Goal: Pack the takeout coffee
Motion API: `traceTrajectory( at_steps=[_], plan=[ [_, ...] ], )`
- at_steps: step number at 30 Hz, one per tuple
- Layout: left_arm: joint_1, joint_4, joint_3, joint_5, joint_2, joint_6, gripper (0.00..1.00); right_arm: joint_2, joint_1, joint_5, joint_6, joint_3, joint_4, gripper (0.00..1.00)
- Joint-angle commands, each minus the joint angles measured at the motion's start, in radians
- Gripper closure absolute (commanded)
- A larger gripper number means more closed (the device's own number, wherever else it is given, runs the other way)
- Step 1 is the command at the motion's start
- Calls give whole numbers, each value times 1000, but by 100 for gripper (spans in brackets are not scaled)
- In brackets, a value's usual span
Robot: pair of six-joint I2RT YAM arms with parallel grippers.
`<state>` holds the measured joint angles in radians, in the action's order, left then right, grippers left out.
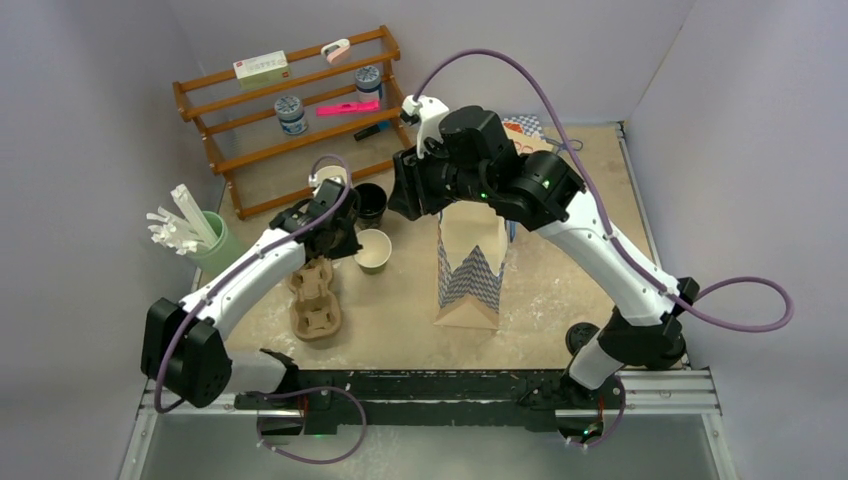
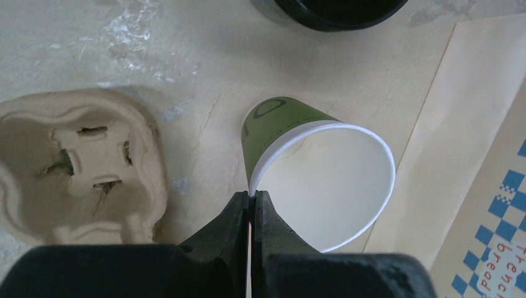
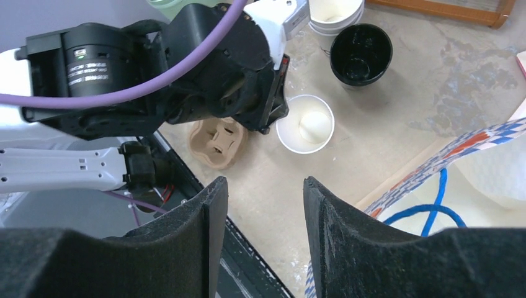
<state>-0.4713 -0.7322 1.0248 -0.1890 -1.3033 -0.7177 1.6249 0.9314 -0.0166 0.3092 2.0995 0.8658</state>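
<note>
The takeout coffee is the green paper cup. A small black cup (image 1: 370,202) (image 3: 361,53) stands open on the table behind it; only its edge (image 2: 338,9) shows in the left wrist view. My left gripper (image 2: 251,195) (image 1: 345,240) is shut on the near rim of the green cup (image 2: 322,180) (image 1: 373,252) (image 3: 305,124), which is white inside and tilts slightly. My right gripper (image 3: 265,186) (image 1: 410,195) hangs open and empty, high over the table beside the patterned paper bag (image 1: 470,265) (image 3: 465,161).
A pulp cup carrier (image 1: 315,295) (image 2: 80,167) lies left of the green cup. Stacked white cups (image 3: 335,12) stand behind the black cup. A wooden shelf (image 1: 290,110) fills the back left, and a green holder of white sticks (image 1: 200,240) stands at the left edge.
</note>
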Motion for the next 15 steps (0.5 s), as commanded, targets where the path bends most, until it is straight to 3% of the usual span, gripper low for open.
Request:
traceTrajectory(
  at_steps=[1,9,15],
  plan=[
    [7,73,81,5,-64,46,100,-59,6,51,-27,-28,-30,50],
    [7,75,165,14,-174,77,100,-85,4,67,-29,-71,-27,49],
    [8,-33,222,30,-180,95,71,-84,5,46,-28,-75,-25,46]
  ],
)
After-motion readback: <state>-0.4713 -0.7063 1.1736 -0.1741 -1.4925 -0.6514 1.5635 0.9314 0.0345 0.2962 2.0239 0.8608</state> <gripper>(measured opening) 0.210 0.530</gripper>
